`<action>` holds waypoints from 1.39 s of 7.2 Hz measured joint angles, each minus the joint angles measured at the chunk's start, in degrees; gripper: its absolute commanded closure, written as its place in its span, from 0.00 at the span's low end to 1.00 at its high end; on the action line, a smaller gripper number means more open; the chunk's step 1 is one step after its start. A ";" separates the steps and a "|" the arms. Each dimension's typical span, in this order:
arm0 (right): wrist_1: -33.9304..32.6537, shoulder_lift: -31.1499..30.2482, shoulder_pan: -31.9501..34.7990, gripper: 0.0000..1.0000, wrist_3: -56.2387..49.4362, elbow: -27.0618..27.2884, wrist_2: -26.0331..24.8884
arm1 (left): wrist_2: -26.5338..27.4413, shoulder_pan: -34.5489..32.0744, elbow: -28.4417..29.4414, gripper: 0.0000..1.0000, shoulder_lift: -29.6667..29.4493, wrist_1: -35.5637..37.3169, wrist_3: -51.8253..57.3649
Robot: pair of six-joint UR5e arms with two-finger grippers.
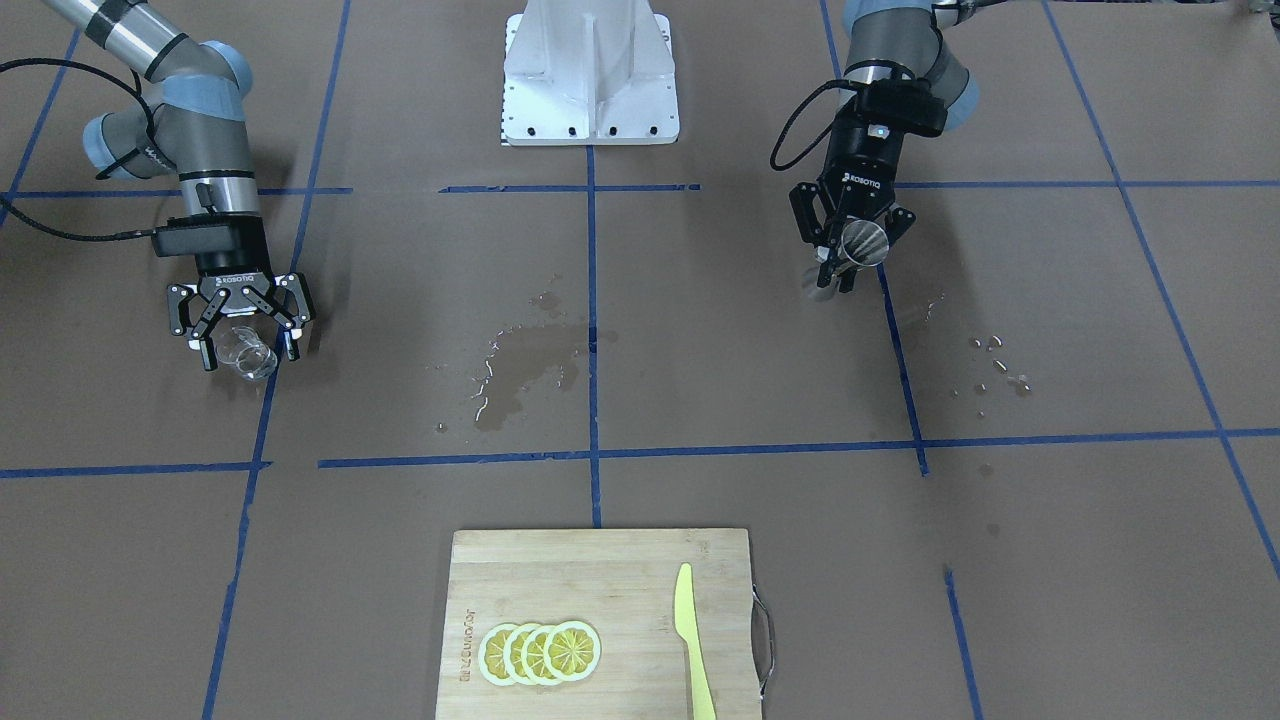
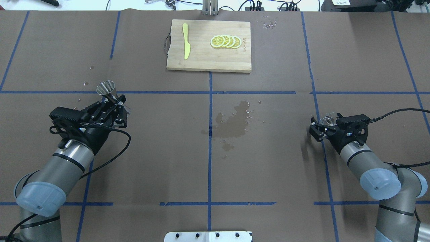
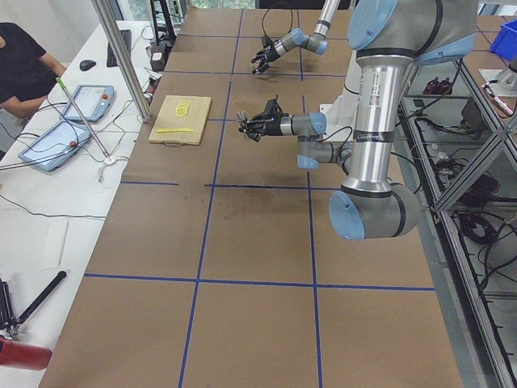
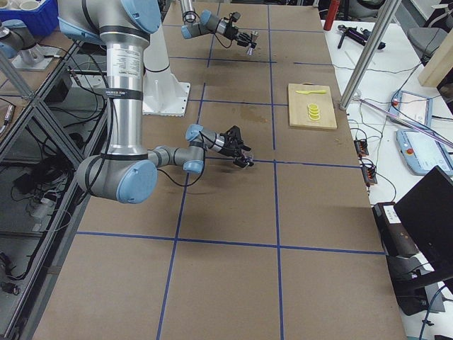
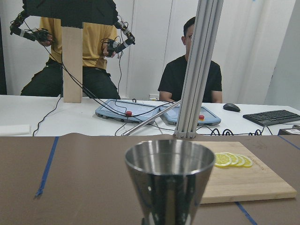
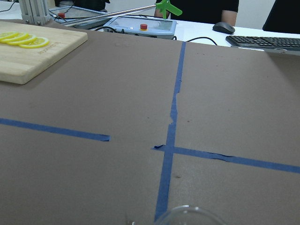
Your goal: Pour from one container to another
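While a wet patch [image 2: 235, 122] darkens the brown paper at the table's centre, the two vessels for the pour are well apart. At my nine o'clock, my left gripper [image 1: 848, 258] is clamped on the lower part of the steel cup [image 5: 169, 183]. The cup sits mouth up and seemingly off the paper, I judge so that nothing spills before it reaches the receiver. Its inside is hidden from view. At twelve o'clock, by the far edge, the cutting board [image 2: 201, 60] carries lemon slices [image 2: 225, 41] and a yellow knife [image 2: 185, 45], no part of this job. At three o'clock, my right gripper [image 1: 248, 345] has its fingers spread wide on either side of the clear glass [image 1: 255, 360], low over the paper. Whether the glass touches down I cannot tell. I judge the pour not yet begun, as cup and glass must first meet.
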 measured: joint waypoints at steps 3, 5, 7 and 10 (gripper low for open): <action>0.03 -0.53 -0.44 0.02 0.01 -0.01 0.00 | 0.00 0.00 0.00 1.00 -0.09 -0.04 0.02; 0.03 -0.64 -0.46 0.14 0.01 -0.05 0.00 | 0.00 0.00 -0.06 1.00 -0.10 -0.04 0.05; 0.03 -0.66 -0.45 0.25 -0.02 -0.02 0.00 | 0.00 0.00 -0.14 1.00 -0.07 -0.04 0.07; 0.03 -0.66 -0.45 0.63 -0.04 -0.18 0.00 | 0.00 0.00 -0.15 1.00 -0.06 -0.04 0.02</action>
